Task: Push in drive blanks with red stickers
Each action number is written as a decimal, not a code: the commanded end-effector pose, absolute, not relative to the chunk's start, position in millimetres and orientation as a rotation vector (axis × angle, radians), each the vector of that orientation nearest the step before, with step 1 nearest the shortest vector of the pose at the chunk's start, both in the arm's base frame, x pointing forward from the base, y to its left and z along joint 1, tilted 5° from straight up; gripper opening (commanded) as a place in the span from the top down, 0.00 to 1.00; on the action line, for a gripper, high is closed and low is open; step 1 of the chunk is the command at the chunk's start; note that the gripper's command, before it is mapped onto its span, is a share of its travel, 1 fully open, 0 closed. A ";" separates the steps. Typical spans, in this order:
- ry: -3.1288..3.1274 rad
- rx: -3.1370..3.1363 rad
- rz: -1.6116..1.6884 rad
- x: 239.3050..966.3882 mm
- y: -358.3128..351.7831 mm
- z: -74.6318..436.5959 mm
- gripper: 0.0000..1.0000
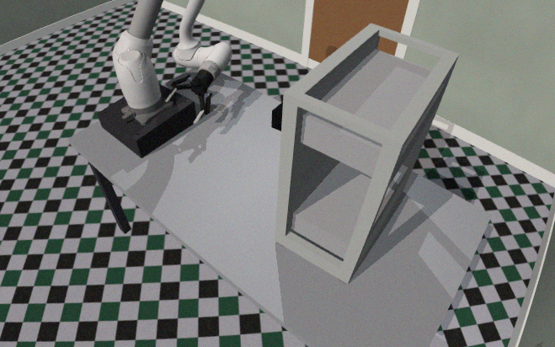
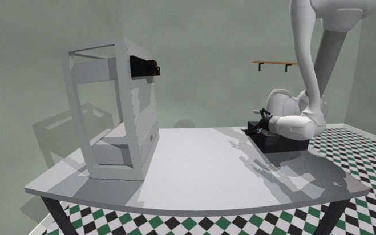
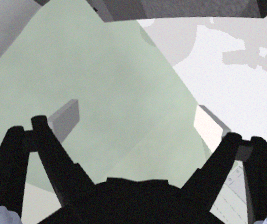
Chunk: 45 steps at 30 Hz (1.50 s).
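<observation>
The grey open-frame rack (image 1: 357, 146) stands upright on the table, toward its far end from the arm; it also shows in the exterior view (image 2: 113, 116). Two black drive blanks (image 2: 144, 68) stick out of its front face near the top. The nearer one carries a red sticker with a green mark below it, and the one behind it shows a red sticker. One blank's black end shows in the top view (image 1: 276, 117). My gripper (image 1: 186, 95) is open and empty, low beside the arm's black base (image 1: 150, 122), far from the rack. Its fingers show in the wrist view (image 3: 133, 156).
The rack's front is covered with several flush grey panels (image 2: 146, 116). A wooden shelf (image 2: 274, 63) hangs on the far wall. A brown door (image 1: 357, 25) stands behind the rack. The table's edges drop to a checkered floor.
</observation>
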State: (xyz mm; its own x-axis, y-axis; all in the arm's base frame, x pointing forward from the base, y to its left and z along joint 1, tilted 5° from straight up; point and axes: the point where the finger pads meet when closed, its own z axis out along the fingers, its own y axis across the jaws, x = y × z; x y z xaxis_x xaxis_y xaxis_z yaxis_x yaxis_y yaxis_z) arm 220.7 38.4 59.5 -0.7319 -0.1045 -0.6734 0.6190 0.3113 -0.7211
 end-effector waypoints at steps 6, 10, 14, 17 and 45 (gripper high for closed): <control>1.950 0.455 -1.472 220.6 38.4 59.6 0.00; 1.950 0.455 -1.472 220.6 38.4 59.6 0.00; 1.950 0.455 -1.472 220.6 38.4 59.6 0.00; 1.950 0.455 -1.472 220.6 38.4 59.6 0.00; 1.976 0.425 -1.423 243.1 40.3 57.2 0.00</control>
State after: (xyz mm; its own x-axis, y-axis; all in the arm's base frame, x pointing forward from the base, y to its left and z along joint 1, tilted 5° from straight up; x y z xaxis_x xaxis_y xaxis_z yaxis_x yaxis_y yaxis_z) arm 235.8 39.8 57.9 -0.7311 -0.1096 -0.6734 0.6083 0.3420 -0.7162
